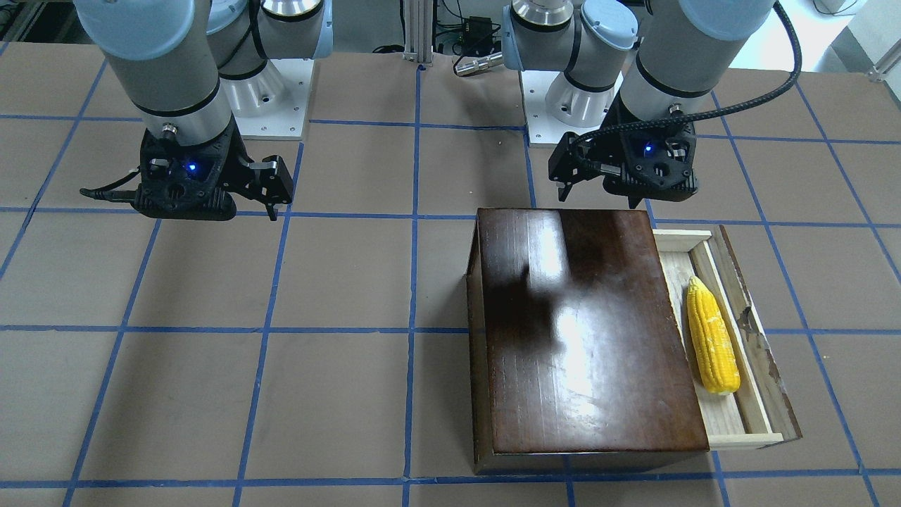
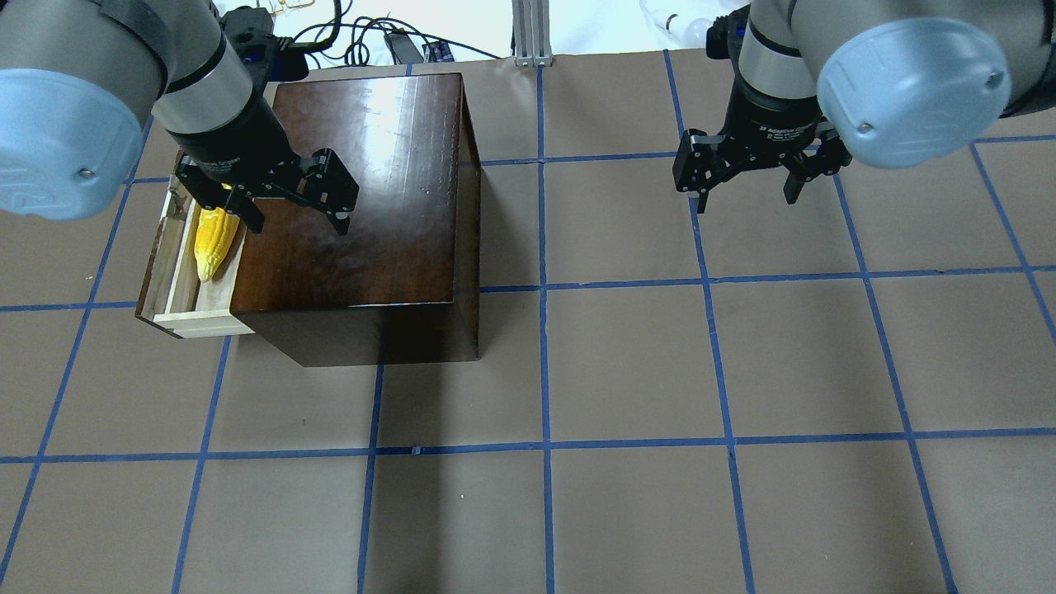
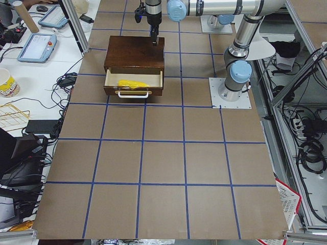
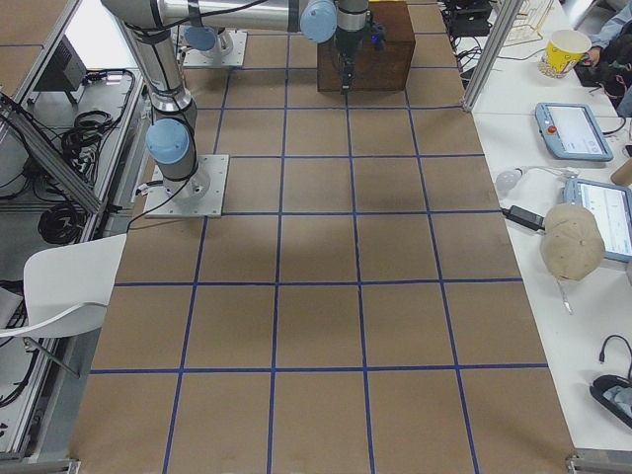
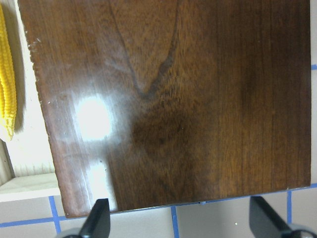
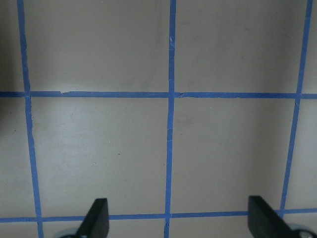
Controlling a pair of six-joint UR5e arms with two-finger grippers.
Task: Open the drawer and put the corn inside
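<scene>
The drawer is pulled out from the glossy dark-brown box and stands open. The yellow corn lies flat inside the drawer, seen also in the overhead view and at the left edge of the left wrist view. My left gripper is open and empty. It hovers above the box top, beside the drawer. My right gripper is open and empty, above bare table far from the box. The drawer's whitish handle shows in the exterior left view.
The table is brown with a blue tape grid. The two arm bases stand at the robot's edge. Side benches hold tablets, a cup and cables beyond the table edges.
</scene>
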